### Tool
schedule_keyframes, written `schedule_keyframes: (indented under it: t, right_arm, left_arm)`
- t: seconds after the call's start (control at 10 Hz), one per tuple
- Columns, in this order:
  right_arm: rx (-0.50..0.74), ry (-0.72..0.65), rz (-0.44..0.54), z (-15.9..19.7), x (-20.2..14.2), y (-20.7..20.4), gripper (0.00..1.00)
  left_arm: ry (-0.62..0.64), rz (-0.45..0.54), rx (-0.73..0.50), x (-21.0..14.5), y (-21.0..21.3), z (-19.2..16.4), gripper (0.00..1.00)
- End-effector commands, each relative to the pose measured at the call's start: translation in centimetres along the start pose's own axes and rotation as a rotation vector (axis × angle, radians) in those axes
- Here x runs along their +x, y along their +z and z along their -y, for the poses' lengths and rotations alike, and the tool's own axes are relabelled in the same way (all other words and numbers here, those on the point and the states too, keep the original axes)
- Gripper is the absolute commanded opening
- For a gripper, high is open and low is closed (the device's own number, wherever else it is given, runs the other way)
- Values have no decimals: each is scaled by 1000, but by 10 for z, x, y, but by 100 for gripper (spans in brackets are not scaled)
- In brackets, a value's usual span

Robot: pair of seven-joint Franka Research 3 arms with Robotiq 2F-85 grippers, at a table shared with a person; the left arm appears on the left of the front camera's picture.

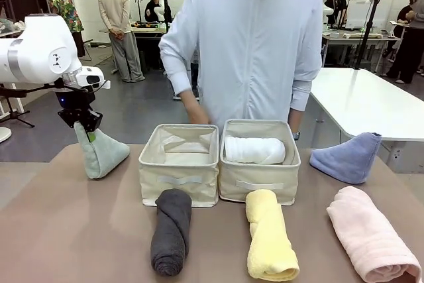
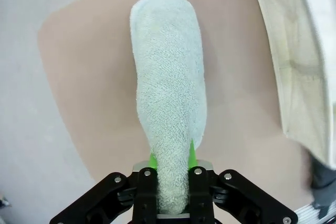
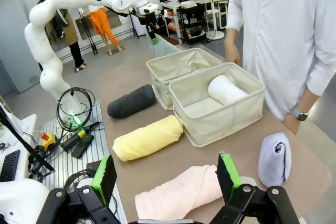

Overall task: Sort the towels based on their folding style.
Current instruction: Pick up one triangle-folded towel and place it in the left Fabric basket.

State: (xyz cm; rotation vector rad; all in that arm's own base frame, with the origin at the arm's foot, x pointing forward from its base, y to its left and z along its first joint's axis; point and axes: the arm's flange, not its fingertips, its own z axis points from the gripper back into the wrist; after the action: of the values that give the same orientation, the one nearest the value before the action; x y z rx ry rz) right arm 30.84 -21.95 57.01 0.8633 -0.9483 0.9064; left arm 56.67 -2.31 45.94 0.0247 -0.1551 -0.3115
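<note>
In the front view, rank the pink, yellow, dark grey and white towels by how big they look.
1. pink towel, reaching the frame's bottom edge.
2. yellow towel.
3. dark grey towel, slimmer than the yellow.
4. white towel, farther off, partly hidden in its bin, so unsure.

A cream left bin (image 1: pixel 177 180) and a cream right bin (image 1: pixel 258 187) stand side by side at centre frame on the brown table (image 1: pixel 59 230). Behind them, upper centre, stands a person (image 1: pixel 255 44) in a pale blue jacket. A white table (image 1: pixel 364 101) lies at right.
</note>
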Motion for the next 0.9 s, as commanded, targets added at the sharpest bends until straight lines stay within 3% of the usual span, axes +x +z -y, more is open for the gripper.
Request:
schedule_keyframes:
  t: [0.0,0.2,0.4,0.6,0.8]
  right_arm:
    - [6,17,26,2,2,1,100]
    - [6,17,26,2,2,1,100]
    - [6,17,26,2,2,1,100]
    - [6,17,26,2,2,1,100]
    - [6,17,26,2,2,1,100]
  left_arm:
    - [-281,68,57,-40,91,36,0]
    - [-493,166,50,-79,165,82,0]
    - [-530,224,123,-99,189,101,0]
    - [-432,178,92,-129,196,45,0]
    - [-312,192,4,-193,206,-31,0]
